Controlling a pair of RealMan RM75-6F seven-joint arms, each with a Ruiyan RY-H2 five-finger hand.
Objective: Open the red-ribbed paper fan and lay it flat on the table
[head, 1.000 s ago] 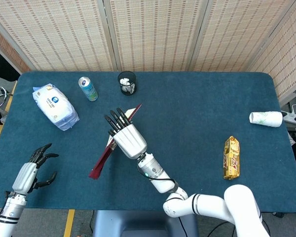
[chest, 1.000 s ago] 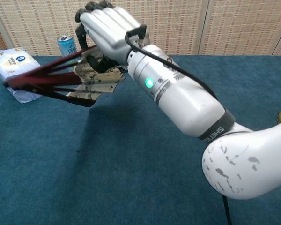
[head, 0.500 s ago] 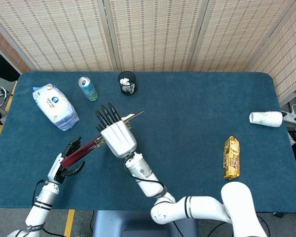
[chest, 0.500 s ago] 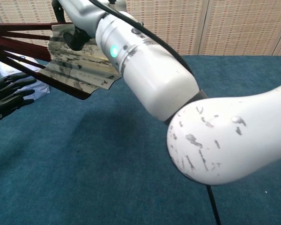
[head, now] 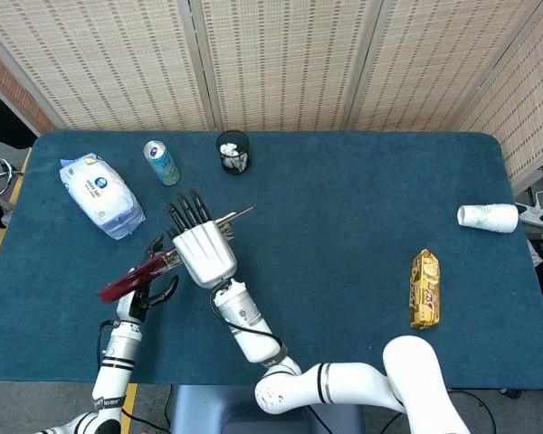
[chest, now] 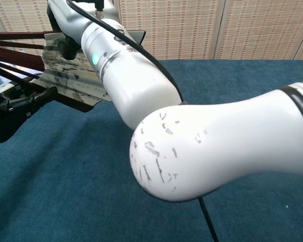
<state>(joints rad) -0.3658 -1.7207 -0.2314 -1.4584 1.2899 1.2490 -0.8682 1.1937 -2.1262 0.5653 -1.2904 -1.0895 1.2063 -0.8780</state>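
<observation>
The paper fan (head: 127,282) is partly spread and held in the air over the table's left front. Its dark red ribs (chest: 15,53) fan out to the left, and its printed paper (chest: 76,75) shows below my right hand. My right hand (head: 199,253) grips the fan near the paper end; in the chest view this hand (chest: 68,22) is at the top left, with the arm filling the frame. My left hand (head: 154,289) is at the rib end, fingers spread on either side of the ribs. In the chest view the left hand (chest: 12,106) lies just under the lower ribs with its fingers stretched out.
On the blue table (head: 344,226) a tissue pack (head: 101,188), a drink can (head: 161,163) and a black cup (head: 233,151) stand at the back left. A yellow snack bar (head: 424,288) and a tipped white paper cup (head: 489,217) lie at the right.
My right hand has carried the fan a little left. My left hand has moved in from the front left corner to the fan's rib end. The ribs have spread wider.
</observation>
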